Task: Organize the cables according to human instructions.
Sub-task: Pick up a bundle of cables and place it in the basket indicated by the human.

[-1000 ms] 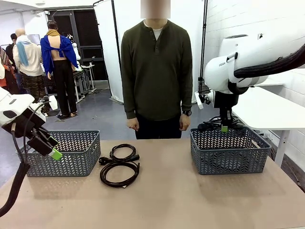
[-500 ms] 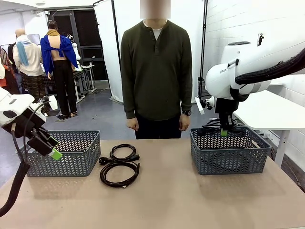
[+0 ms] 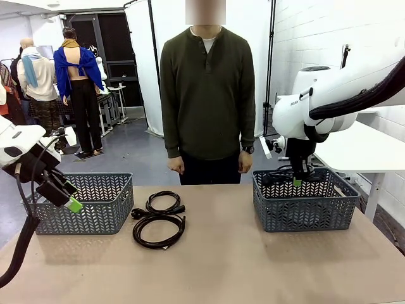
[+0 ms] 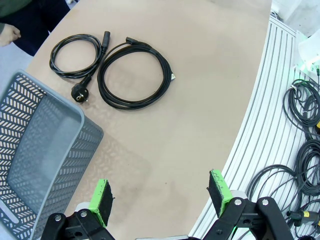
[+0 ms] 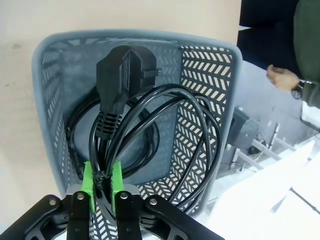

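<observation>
Two coiled black cables lie side by side on the table, one (image 3: pixel 164 203) nearer the human (image 3: pixel 207 95) and one (image 3: pixel 158 230) nearer me; the left wrist view shows them as a smaller coil (image 4: pixel 75 55) and a larger coil (image 4: pixel 135 75). My left gripper (image 4: pixel 160 192) hangs open over the table's near left edge (image 3: pixel 71 201), holding nothing. My right gripper (image 5: pixel 102 182) is shut on a third coiled cable (image 5: pixel 165 125) with a chunky plug (image 5: pixel 122 75), held just over the right basket (image 3: pixel 304 202). The human's hands hang at their sides.
A grey basket (image 3: pixel 82 202) stands at the table's left, next to my left gripper. More black cord (image 5: pixel 72 135) lies inside the right basket (image 5: pixel 235 65). A white table (image 3: pixel 361 145) stands beyond the right basket. Loose cables (image 4: pixel 300 150) lie on the floor.
My right arm has sunk a little, bringing the held cable down to the right basket's rim. The left arm, the table's cables and the human have not moved.
</observation>
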`<action>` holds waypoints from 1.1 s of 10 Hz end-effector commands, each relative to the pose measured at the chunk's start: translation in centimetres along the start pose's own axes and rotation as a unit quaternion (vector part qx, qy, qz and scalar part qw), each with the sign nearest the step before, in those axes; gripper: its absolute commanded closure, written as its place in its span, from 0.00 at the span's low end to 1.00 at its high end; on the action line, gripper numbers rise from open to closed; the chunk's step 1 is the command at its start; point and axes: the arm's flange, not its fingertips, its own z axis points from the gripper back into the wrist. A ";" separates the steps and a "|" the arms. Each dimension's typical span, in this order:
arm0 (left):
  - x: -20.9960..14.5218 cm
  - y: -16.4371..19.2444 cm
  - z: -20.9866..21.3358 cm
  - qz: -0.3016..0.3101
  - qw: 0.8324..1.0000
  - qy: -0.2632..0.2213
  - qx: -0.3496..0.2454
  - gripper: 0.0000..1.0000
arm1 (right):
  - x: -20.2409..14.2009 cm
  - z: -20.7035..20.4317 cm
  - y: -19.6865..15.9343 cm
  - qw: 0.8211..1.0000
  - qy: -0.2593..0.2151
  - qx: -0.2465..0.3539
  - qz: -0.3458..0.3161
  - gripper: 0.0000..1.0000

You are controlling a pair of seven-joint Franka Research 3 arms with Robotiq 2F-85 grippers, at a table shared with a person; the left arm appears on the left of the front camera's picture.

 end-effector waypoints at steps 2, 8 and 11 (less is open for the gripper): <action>-0.1 0.1 0.0 0.000 1.000 -0.006 -0.010 0.00 | -0.8 -1.1 -0.8 1.000 -0.010 -0.013 0.015 1.00; -0.1 0.1 0.0 0.000 1.000 -0.006 -0.010 0.00 | -1.1 -2.3 -1.5 1.000 -0.001 -0.005 0.001 0.55; -0.1 0.1 0.0 0.000 1.000 -0.006 -0.010 0.00 | -1.0 -1.4 -1.7 1.000 -0.004 -0.002 -0.010 0.00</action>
